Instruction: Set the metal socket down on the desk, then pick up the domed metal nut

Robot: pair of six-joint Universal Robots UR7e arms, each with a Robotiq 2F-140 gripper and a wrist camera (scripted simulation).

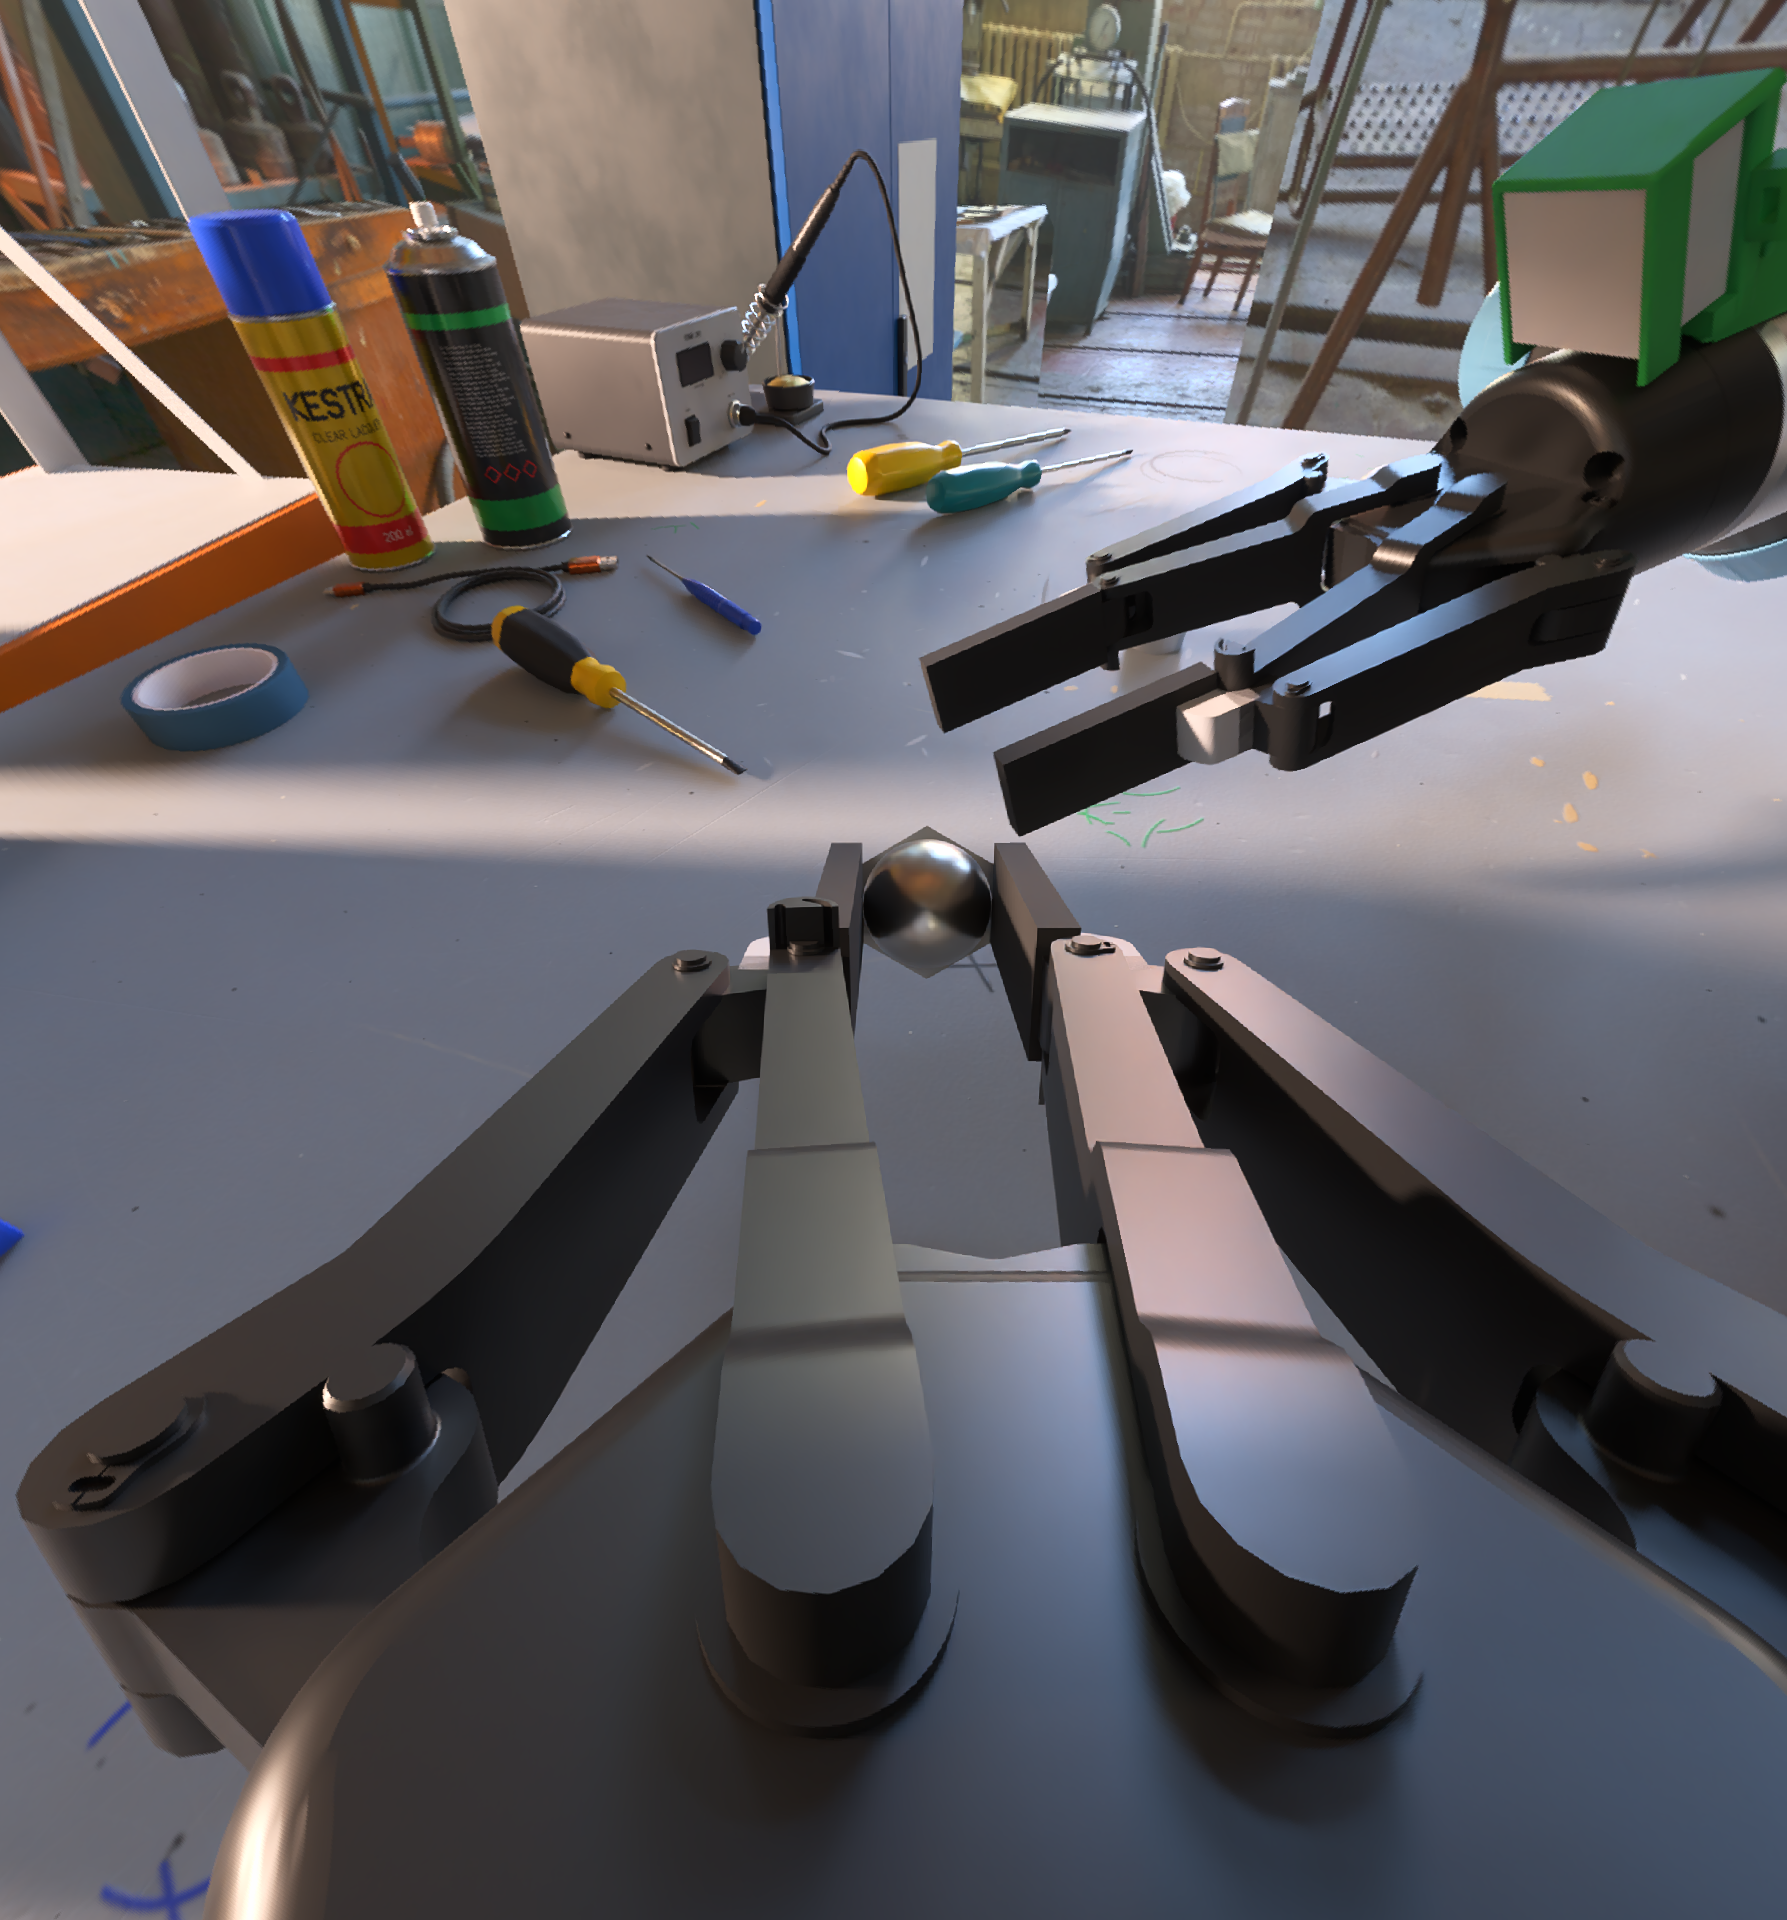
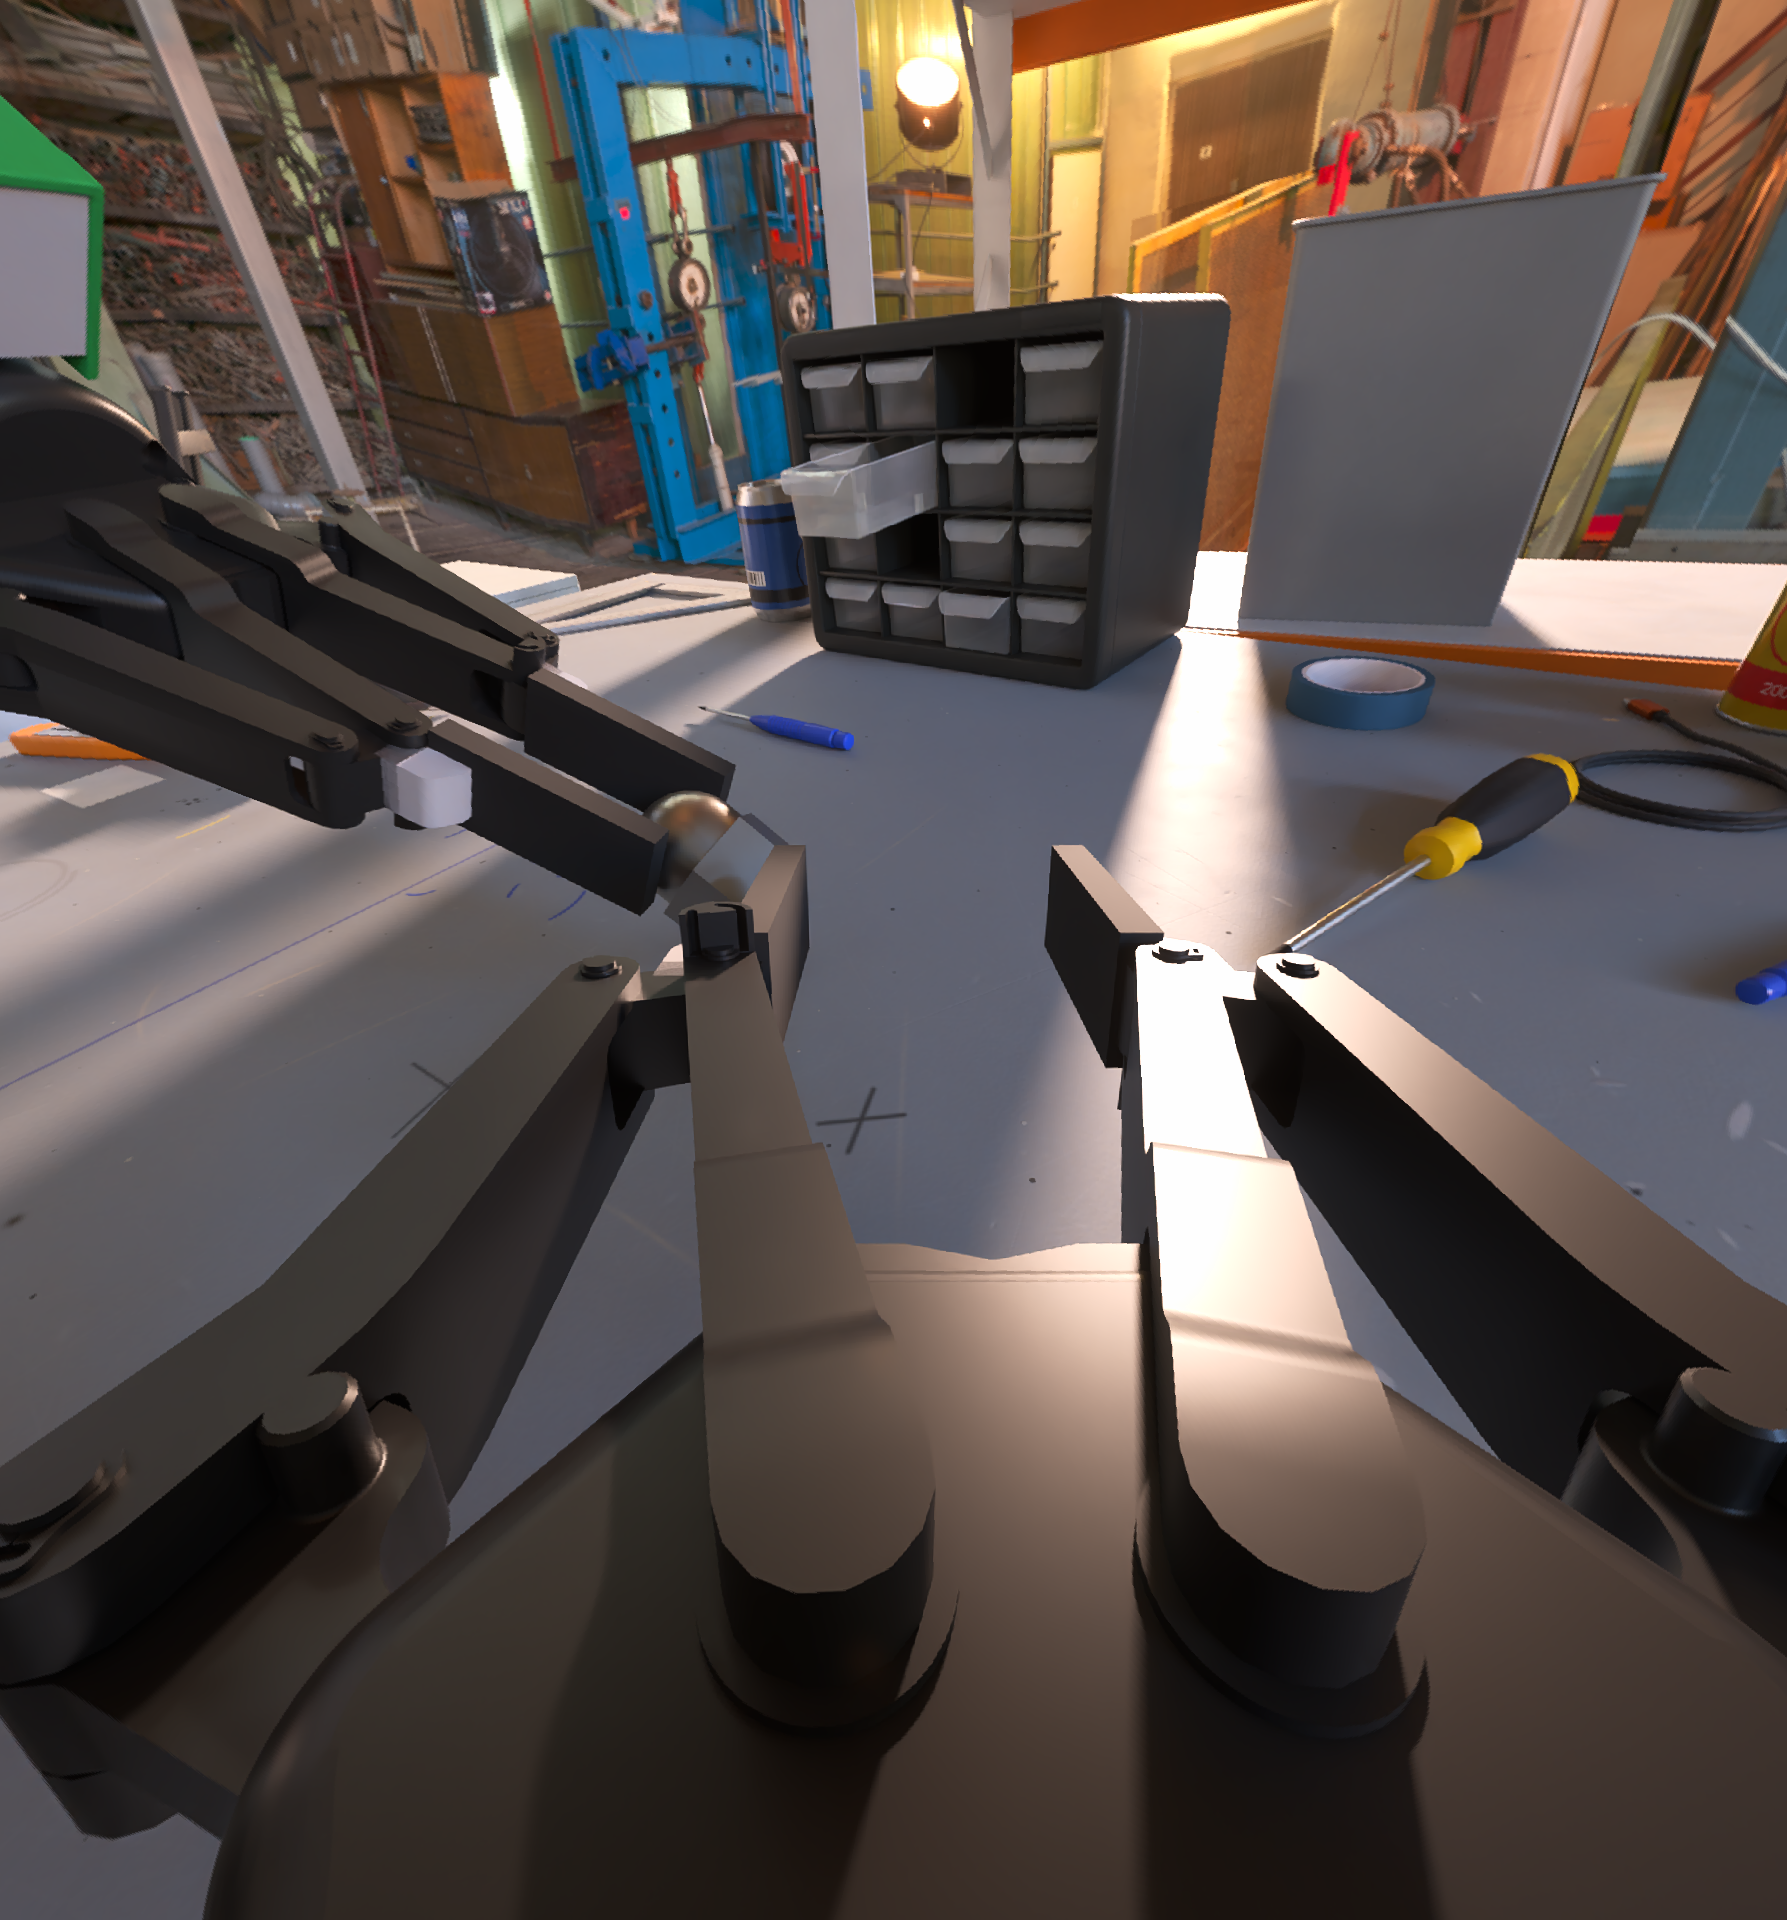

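Observation:
My left gripper (image 1: 925, 904) is shut on the domed metal nut (image 1: 925, 896), a shiny dome on a hex base held between the fingertips low over the grey desk (image 1: 453, 987). In the right wrist view the nut (image 2: 700, 823) shows in the left gripper (image 2: 686, 847), close beside my right gripper's left fingertip (image 2: 780, 904). My right gripper (image 2: 925, 920) is open and empty; in the left wrist view it (image 1: 972, 748) hovers just behind and to the right of the nut. A small pale cylinder (image 1: 1154, 652) sits mostly hidden behind its fingers; I cannot tell whether it is the socket.
Two spray cans (image 1: 343, 395), a soldering station (image 1: 640, 379), several screwdrivers (image 1: 608, 686), a cable coil (image 1: 499, 603) and blue tape (image 1: 214, 694) lie at the back left. A drawer cabinet (image 2: 1003, 488) with one drawer pulled out, a blue can (image 2: 773, 551) and a grey panel (image 2: 1440, 405) stand beyond.

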